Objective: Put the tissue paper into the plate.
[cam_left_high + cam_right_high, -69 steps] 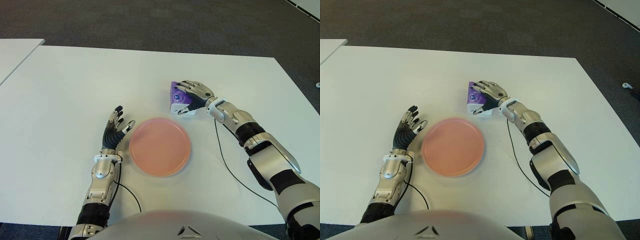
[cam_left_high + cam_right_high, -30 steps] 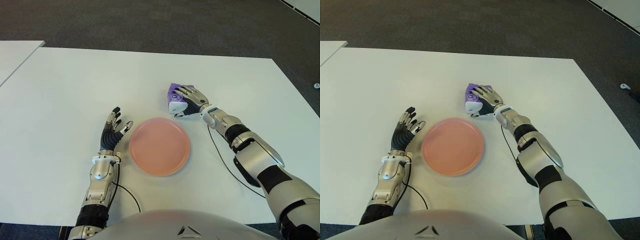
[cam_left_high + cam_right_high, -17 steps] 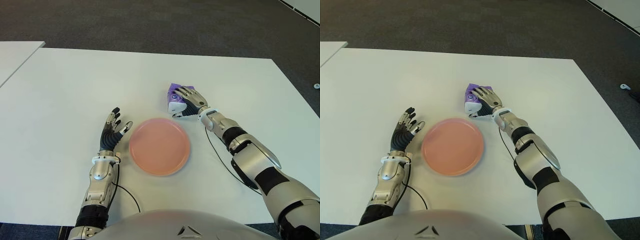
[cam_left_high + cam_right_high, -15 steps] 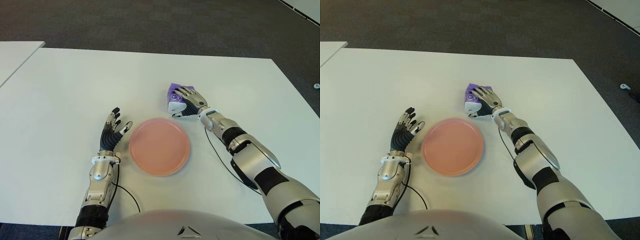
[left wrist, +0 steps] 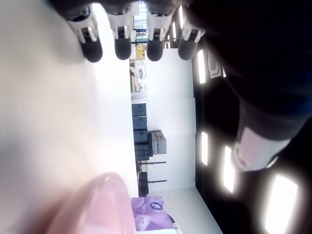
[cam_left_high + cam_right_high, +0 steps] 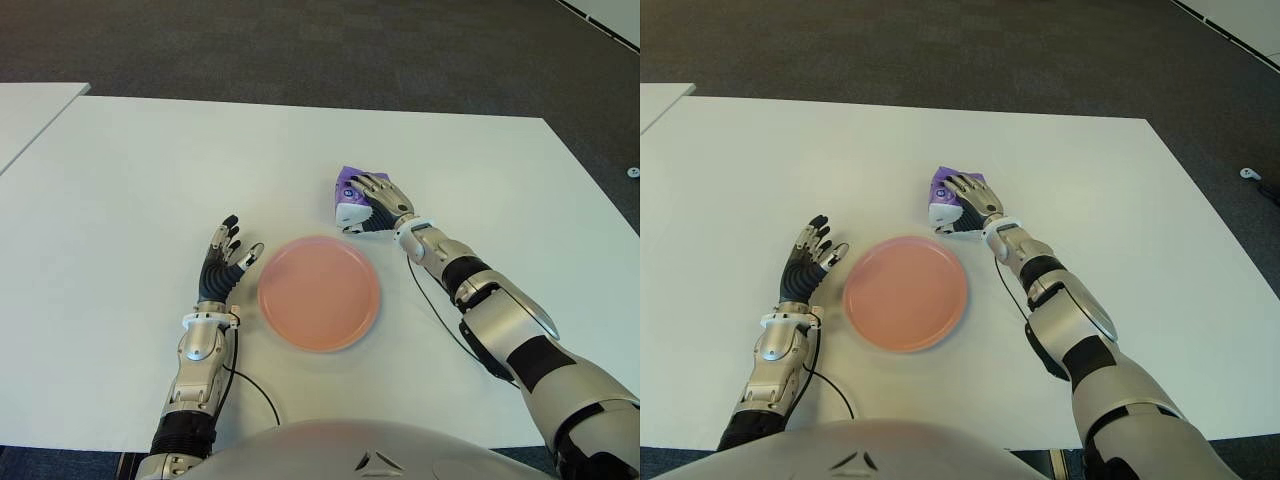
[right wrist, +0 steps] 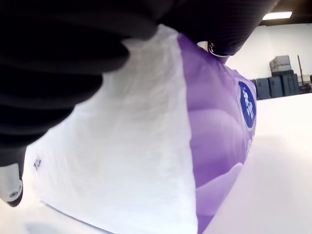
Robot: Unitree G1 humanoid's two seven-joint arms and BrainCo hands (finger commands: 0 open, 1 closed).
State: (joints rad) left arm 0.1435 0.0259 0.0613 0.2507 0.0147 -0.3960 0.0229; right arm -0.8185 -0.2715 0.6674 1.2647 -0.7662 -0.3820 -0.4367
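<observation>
While the pink plate (image 6: 319,292) sat bare on the white table (image 6: 130,180), the right hand (image 6: 378,199) had its fingers open over the purple tissue pack (image 6: 349,196) just beyond the plate's far rim. Left of the plate, the left hand (image 6: 222,264) showed with fingers spread, holding nothing.

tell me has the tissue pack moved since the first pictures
Yes, slightly. The tissue pack, under the right hand, has shifted toward the robot's left, judged against the pink plate, and now sits tilted. The left hand shows idle beside the plate.
</observation>
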